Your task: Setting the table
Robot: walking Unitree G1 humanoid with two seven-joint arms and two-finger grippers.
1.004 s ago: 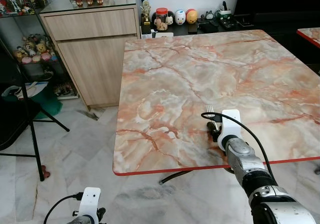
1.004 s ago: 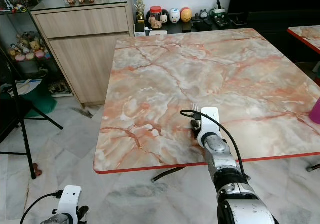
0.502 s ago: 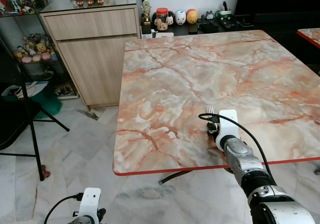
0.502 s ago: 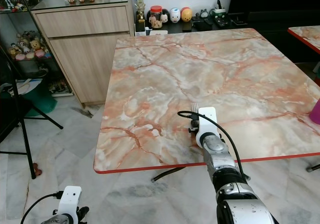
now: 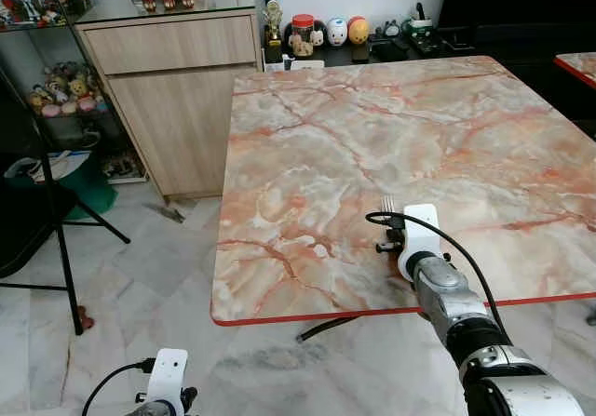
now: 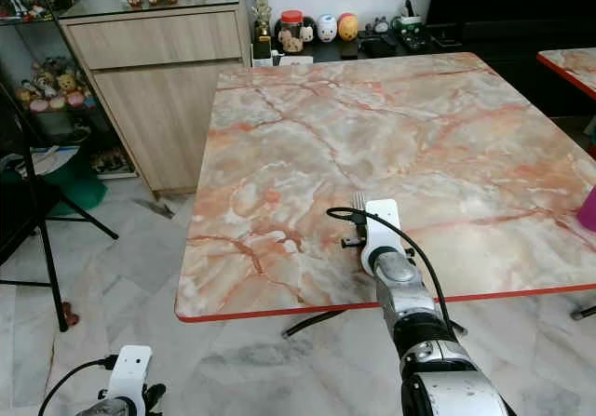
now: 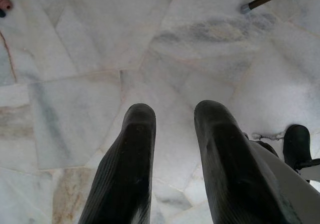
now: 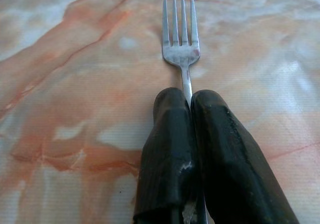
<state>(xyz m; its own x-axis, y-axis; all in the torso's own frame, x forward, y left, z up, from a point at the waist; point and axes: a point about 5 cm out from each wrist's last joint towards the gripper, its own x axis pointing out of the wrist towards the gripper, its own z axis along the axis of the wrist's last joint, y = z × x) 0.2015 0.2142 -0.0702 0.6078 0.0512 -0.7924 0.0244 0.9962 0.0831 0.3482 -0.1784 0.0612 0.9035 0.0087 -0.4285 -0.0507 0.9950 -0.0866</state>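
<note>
A: Metal fork [image 8: 181, 51], where is it?
B: Over the marble table [image 5: 372, 127], near its front edge, prongs pointing toward the far side. The right gripper [image 8: 191, 103] pinches its handle.
A: And the left gripper [image 7: 172, 119]?
B: Fingers apart, low over the floor [image 7: 75, 58], beside the table.

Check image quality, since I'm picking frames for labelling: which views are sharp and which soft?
Both eye views: evenly lit, sharp. Right wrist view: fork crisp, right gripper slightly soft up close. Left wrist view: left gripper soft, floor sharp.
</note>
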